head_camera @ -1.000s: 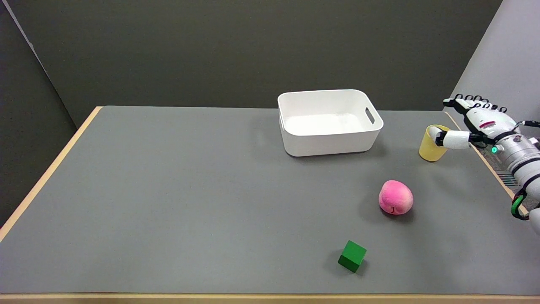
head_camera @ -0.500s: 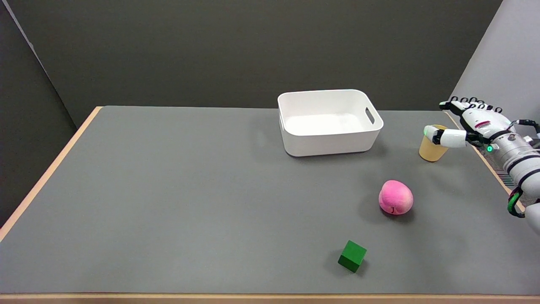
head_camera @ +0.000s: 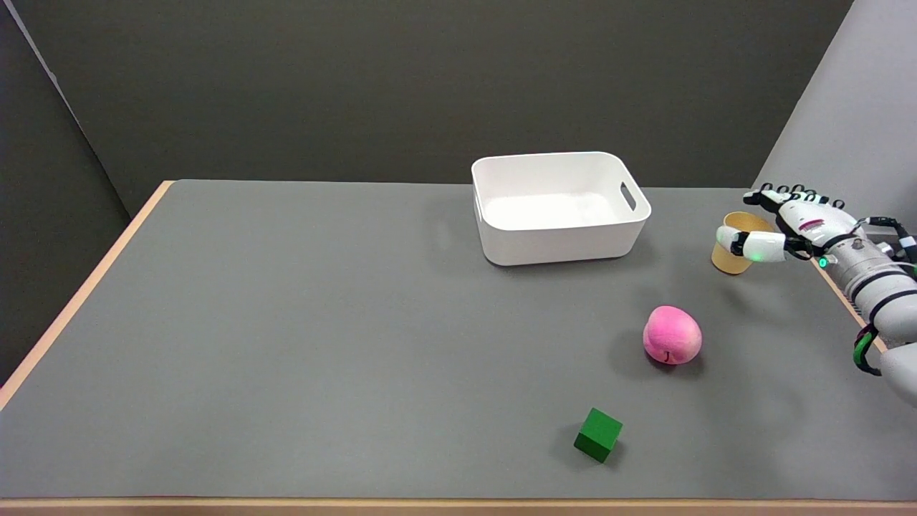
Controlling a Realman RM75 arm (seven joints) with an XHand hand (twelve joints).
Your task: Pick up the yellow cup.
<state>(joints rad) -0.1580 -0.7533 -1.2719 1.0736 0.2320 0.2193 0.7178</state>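
Standing upright, yellow cup [head_camera: 732, 254] sits between right hand [head_camera: 791, 222] thumb and fingers

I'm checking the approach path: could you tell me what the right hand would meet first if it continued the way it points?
The yellow cup: the right hand already brackets it, though contact is unclear.

1. The right arm [head_camera: 885, 301] enters at the frame's 4 o'clock edge and runs toward 10 o'clock.
2. Its white wrist carries dark bands and a small green light.
3. The right hand [head_camera: 791, 222] sits at the arm's 10 o'clock end, back turned up and outward.
4. The fingers [head_camera: 777, 195] are spread, stretched toward 10 o'clock, tips dark.
5. The thumb [head_camera: 749, 244] stands apart, pointing toward 9 o'clock, lower than the fingers.
6. Whether the hand grips anything cannot be told.
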